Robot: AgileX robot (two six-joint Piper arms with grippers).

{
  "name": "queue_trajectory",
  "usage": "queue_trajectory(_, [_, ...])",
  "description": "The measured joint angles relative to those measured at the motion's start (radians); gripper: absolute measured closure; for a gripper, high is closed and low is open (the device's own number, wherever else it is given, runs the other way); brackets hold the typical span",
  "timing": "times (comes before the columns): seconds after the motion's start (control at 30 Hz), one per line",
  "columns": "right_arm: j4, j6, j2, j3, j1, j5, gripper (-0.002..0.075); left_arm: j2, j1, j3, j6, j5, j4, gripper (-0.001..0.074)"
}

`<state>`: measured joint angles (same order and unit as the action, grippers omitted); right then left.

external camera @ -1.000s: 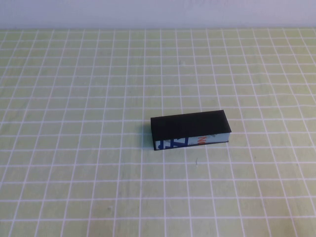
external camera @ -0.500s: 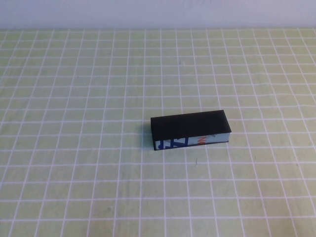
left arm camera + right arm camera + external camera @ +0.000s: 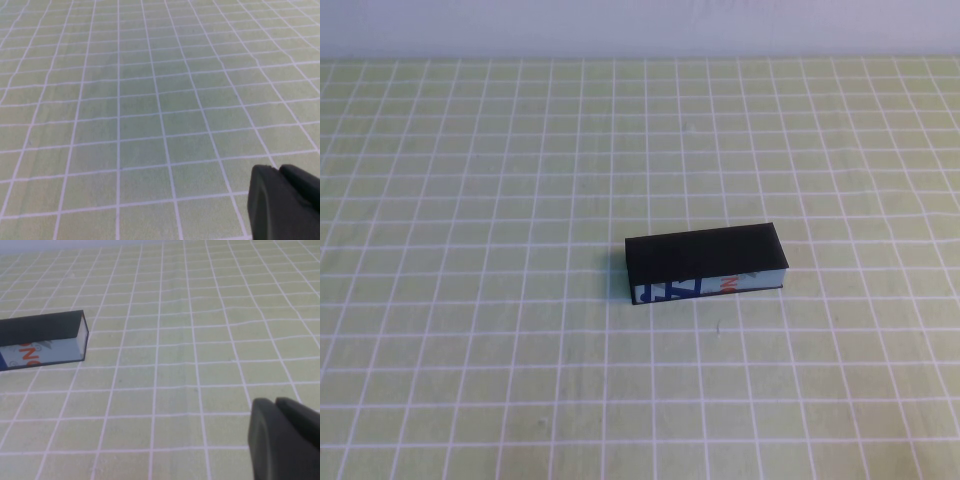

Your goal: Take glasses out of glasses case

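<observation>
The glasses case (image 3: 705, 262) is a long black box with a white front printed in blue and orange. It lies closed near the middle of the table. Its end also shows in the right wrist view (image 3: 42, 340). The glasses are hidden; none show outside the case. Neither arm shows in the high view. My left gripper (image 3: 278, 169) is shut and empty above bare cloth, with no case in its view. My right gripper (image 3: 275, 401) is shut and empty, well apart from the case, off its right end.
A yellow-green tablecloth with a white grid (image 3: 470, 300) covers the whole table. A pale wall (image 3: 640, 25) runs along the far edge. Nothing else lies on the cloth.
</observation>
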<state>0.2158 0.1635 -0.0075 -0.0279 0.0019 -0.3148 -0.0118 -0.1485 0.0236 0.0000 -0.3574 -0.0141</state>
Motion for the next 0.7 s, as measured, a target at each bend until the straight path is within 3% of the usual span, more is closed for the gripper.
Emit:
queue_trajectory(0.37, [0.085, 0.000, 0.000, 0.000, 0.000, 0.069, 0.0743, 0.000, 0.000, 0.000, 0.000, 0.003, -0.003, 0.0739])
queue_trajectory(0.53, [0.303, 0.000, 0.000, 0.000, 0.000, 0.215, 0.0743, 0.000, 0.000, 0.002, -0.053, 0.079, 0.054, 0.0739])
queue_trajectory(0.7, [0.534, 0.000, 0.000, 0.000, 0.000, 0.315, 0.0743, 0.000, 0.000, 0.002, -0.126, 0.262, 0.207, 0.0739])
